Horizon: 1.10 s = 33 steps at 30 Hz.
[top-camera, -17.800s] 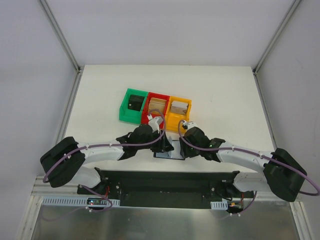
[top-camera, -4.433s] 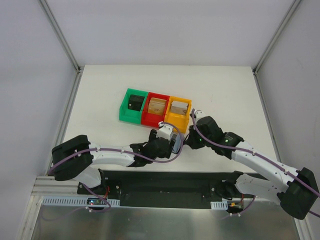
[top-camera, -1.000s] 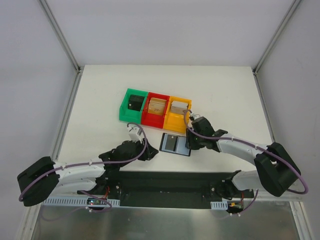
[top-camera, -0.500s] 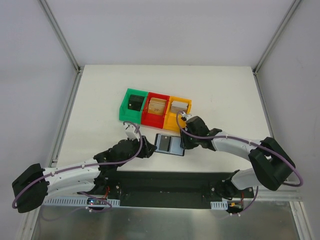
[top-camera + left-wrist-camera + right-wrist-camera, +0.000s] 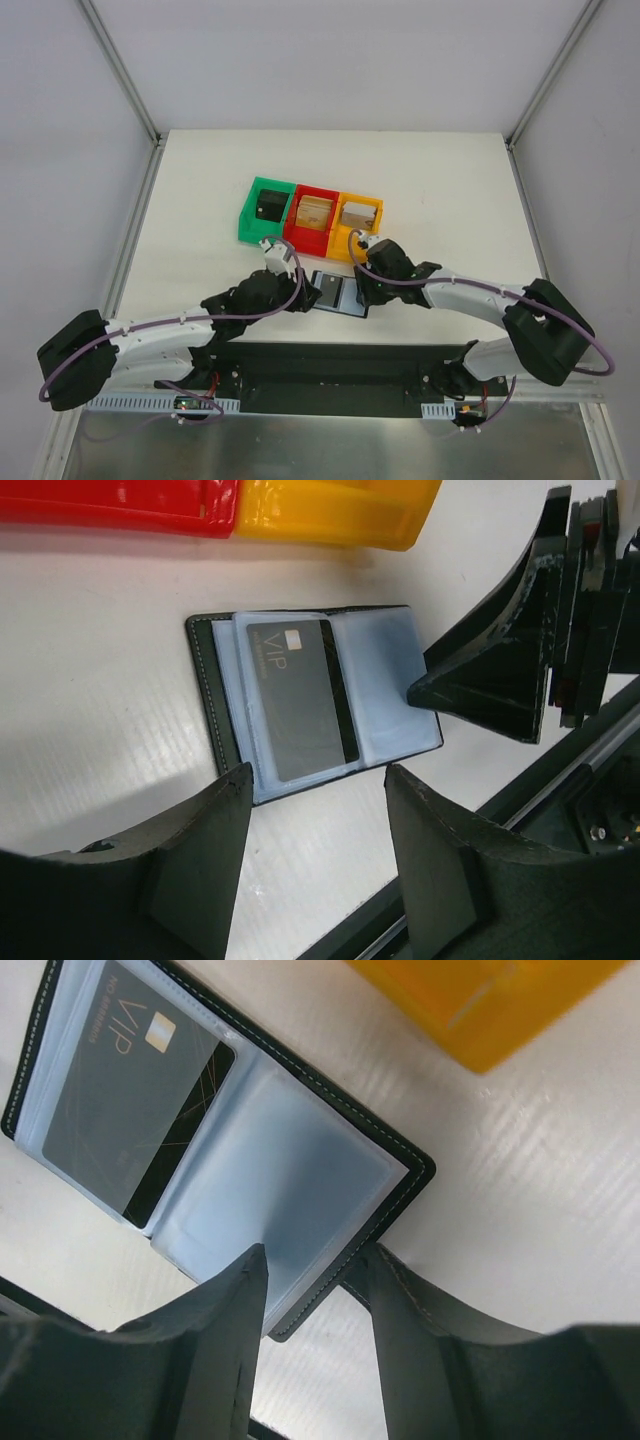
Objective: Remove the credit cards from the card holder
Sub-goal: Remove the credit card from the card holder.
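Observation:
The dark card holder (image 5: 336, 292) lies open and flat on the white table in front of the bins. Its left clear sleeve holds a dark VIP card (image 5: 300, 695) (image 5: 130, 1130). The right sleeve (image 5: 280, 1180) looks empty. My left gripper (image 5: 315, 815) is open just left of the holder (image 5: 200, 650), with nothing between its fingers. My right gripper (image 5: 312, 1270) is open too, straddling the holder's right edge (image 5: 405, 1185). One fingertip (image 5: 250, 1265) rests on the empty sleeve and the other sits outside the cover. In the left wrist view, that right gripper (image 5: 500, 675) touches the holder's right side.
Green (image 5: 265, 210), red (image 5: 312, 215) and yellow (image 5: 357, 222) bins stand in a row just beyond the holder, each with an object inside. The yellow bin (image 5: 480, 1000) is close to my right gripper. The black base rail (image 5: 330, 365) runs along the near table edge.
The holder has slid a little to the left with my right gripper on it. My left gripper has moved up and right, closer to the holder's left side.

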Each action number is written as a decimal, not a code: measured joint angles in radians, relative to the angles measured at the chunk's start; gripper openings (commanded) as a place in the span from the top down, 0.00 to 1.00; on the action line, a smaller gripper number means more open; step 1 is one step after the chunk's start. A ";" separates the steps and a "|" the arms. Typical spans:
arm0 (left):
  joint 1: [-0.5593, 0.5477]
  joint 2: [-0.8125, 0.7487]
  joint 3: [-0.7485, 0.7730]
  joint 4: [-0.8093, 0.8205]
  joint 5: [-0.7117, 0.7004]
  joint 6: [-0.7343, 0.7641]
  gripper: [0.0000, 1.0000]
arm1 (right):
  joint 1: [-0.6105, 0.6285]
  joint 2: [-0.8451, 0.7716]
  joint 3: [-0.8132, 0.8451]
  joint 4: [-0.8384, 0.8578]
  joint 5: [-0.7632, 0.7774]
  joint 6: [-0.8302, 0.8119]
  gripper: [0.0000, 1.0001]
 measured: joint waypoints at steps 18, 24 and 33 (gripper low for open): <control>0.116 0.192 0.035 0.189 0.257 -0.039 0.48 | 0.006 -0.354 -0.016 -0.192 0.115 0.053 0.46; 0.116 0.312 0.106 0.255 0.359 -0.040 0.56 | 0.003 -0.317 -0.070 -0.087 -0.024 0.121 0.51; 0.116 0.377 0.102 0.283 0.354 -0.044 0.69 | -0.004 -0.371 -0.270 0.198 -0.010 0.291 0.48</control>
